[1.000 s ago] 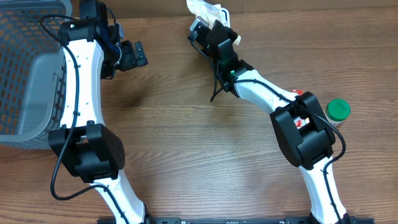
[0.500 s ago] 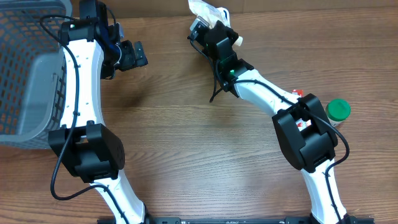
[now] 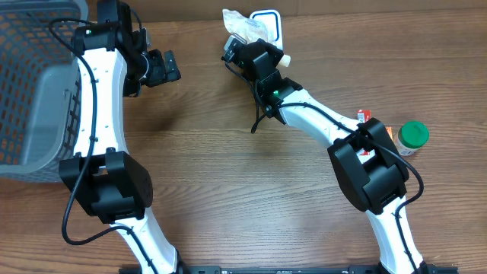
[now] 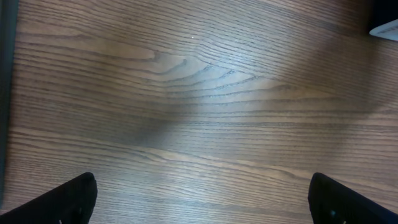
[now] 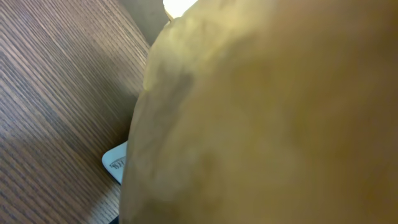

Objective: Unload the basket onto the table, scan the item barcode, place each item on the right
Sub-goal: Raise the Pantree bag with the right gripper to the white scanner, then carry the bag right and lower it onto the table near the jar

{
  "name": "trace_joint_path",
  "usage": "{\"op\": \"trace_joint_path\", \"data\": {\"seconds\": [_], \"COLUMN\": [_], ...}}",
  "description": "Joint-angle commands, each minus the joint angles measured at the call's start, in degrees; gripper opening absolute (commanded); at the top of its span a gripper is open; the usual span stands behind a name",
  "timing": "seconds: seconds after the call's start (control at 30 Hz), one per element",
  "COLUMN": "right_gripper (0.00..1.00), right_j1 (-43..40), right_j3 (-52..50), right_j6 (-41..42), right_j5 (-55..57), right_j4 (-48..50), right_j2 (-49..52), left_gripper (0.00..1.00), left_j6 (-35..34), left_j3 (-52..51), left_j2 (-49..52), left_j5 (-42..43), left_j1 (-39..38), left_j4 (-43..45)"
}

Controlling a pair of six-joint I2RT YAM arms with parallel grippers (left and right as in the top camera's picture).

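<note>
We hold the bagged item (image 3: 242,23) at the scanner (image 3: 270,17), twelve o'clock.
Right gripper (image 3: 237,44) grasps it; left gripper (image 3: 166,67) gapes, released; we should keep the barcode facing the scanner.

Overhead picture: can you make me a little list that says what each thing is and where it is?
left pincer: open, holding nothing, over the table, next to the basket
right pincer: shut on a crinkly packet
packet position: at the table's far edge, partly over a white blue-edged device, probably the scanner
green-lidded bottle: on the table's right side, nothing gripping it
barcode: cannot be seen in any view
</note>
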Motion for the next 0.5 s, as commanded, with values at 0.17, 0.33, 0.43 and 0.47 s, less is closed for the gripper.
{"op": "trace_joint_path", "data": {"seconds": [0.17,0.33,0.43,0.47], "right_gripper": [0.04,0.04,0.04,0.04], "right_j1": [-0.3,-0.6,-0.7,-0.7], "right_j3": [1.4,1.4,1.4,1.4], "right_j6": [5.1,9.9,12.3,13.2], "right_j5": [0.3,0.3,0.2,0.1], "right_j4": [0.0,-0.3,-1.6,-2.5], "right_j2": [-4.7,-9.7,-14.3,-16.1], "left_gripper": [1.00,1.00,1.00,1.00], "left_j6": [-0.5,-0.5,-0.5,-0.5], "left_j3": [0.9,0.9,0.9,0.9], "left_j2": [0.2,0.2,0.2,0.2], "left_j5": [-0.4,-0.4,-0.4,-0.4], "left_j1": [0.0,0.0,0.0,0.0], "left_j4": [0.1,0.1,0.1,0.1]}}
